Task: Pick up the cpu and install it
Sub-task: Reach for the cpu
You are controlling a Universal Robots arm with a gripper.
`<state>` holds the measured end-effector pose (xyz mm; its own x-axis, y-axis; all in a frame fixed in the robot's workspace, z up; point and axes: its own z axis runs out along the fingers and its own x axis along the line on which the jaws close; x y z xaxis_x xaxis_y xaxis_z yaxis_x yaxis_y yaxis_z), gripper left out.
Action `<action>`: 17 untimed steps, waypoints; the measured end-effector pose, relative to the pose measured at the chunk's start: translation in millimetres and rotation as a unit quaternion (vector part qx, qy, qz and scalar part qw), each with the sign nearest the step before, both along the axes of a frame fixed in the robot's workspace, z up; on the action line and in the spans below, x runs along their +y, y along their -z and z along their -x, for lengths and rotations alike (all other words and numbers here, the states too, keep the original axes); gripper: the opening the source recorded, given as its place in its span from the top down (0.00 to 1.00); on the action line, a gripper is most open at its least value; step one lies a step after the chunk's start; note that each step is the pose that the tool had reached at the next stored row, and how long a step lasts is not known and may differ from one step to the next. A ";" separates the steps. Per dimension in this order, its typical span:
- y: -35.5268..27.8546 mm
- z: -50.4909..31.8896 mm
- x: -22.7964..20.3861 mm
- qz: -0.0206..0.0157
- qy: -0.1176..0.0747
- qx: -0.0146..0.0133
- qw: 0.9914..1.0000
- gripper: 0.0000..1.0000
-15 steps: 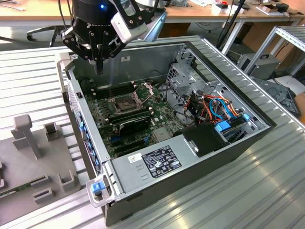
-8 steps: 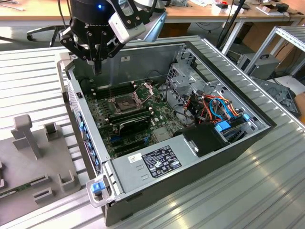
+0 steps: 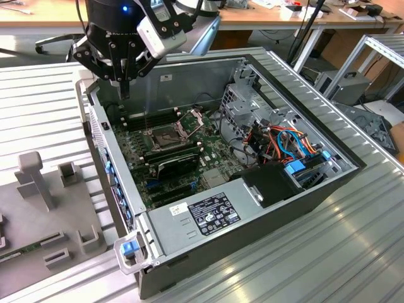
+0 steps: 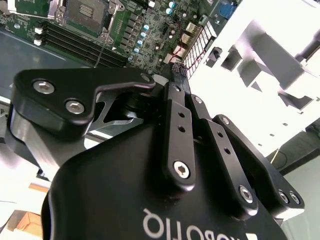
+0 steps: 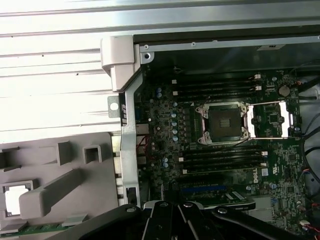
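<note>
The claw (image 3: 124, 87) hung with its fingers drawn close together, the tips almost meeting. Nothing showed between them and they touched nothing. In the second wrist view its black links narrowed toward the same closed point.

In the exterior view it stood above the far corner of the open computer case (image 3: 303, 110), at that view's left, just over the rim and clear of the wall. In the first wrist view the cpu (image 5: 15, 198) appeared as a pale square lying flat in a square pocket of the grey fixture (image 5: 75, 170). The fixture sat on the ribbed metal table (image 3: 315, 252) beside the case's side wall.

Past that wall lay the green board. Its socket (image 5: 223, 123) stood open and dark, the load plate (image 5: 270, 120) was flipped back beside it, and there was free room above. Long black memory slots (image 5: 220, 160) ran close along both sides of the socket. A tangle of cables (image 3: 284, 142) sat well apart, at the exterior view's right.
</note>
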<state>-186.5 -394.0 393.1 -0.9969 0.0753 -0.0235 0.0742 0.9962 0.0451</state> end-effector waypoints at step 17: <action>0.0 21.9 0.0 0.000 0.000 0.000 1.000 0.89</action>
